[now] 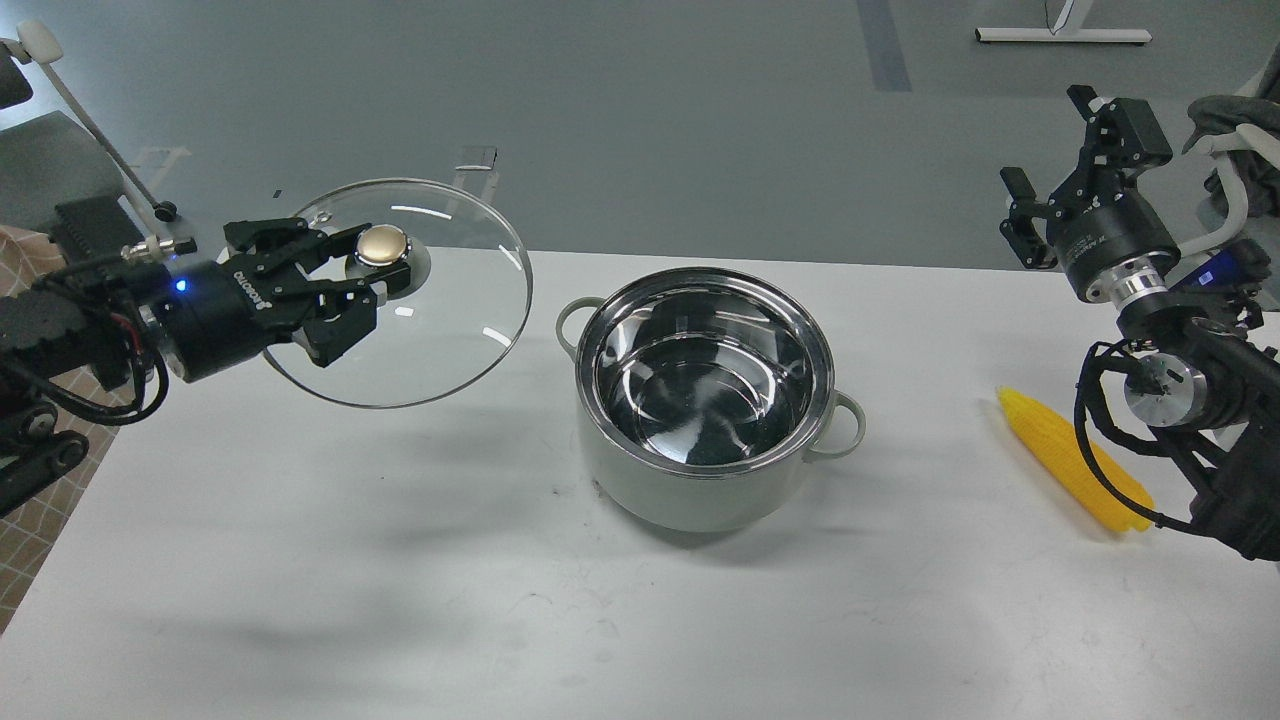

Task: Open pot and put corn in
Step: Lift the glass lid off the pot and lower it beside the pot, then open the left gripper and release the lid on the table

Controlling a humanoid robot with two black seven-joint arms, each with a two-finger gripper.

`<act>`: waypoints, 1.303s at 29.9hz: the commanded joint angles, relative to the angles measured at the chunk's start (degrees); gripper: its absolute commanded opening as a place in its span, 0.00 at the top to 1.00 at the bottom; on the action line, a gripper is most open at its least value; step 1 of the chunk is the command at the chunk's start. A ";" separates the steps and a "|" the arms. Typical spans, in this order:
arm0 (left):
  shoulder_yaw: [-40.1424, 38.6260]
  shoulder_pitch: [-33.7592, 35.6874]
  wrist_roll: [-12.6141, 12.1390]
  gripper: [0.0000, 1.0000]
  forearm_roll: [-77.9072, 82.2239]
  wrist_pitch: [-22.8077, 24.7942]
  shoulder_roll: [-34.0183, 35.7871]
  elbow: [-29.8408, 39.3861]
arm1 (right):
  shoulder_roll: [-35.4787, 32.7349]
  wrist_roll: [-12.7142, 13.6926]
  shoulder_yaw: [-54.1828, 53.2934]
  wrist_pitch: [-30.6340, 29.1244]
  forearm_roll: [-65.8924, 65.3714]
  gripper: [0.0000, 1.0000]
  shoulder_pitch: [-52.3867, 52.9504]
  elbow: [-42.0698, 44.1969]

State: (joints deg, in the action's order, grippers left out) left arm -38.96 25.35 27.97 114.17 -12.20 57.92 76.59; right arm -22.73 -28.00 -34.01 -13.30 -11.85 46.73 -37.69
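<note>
Left hand gripping lid knob aloft, right hand raised, fingers wide

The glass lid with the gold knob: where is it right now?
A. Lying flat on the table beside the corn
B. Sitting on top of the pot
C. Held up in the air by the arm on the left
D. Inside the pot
C. The left gripper is closed on the gold knob of the glass lid, holding it up to the left of the pot, which stands open and empty.
</note>
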 commanded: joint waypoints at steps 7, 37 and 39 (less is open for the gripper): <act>-0.68 -8.38 0.03 0.78 0.53 -10.90 -5.26 -13.90 | -0.47 0.00 0.09 0.03 -0.02 0.00 -0.59 -0.72; -0.16 -13.40 0.03 0.74 -0.26 -15.80 -16.96 -25.61 | -0.56 0.00 0.00 0.03 -0.10 0.00 -1.65 -0.81; -0.24 -13.40 0.03 0.73 -0.26 -15.80 -17.66 -26.14 | -0.56 0.00 0.00 0.03 -0.10 0.00 -1.73 -0.81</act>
State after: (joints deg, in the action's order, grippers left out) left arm -39.17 11.95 27.99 113.89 -28.00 41.00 51.11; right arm -23.31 -28.00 -34.01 -13.32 -11.95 45.07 -38.49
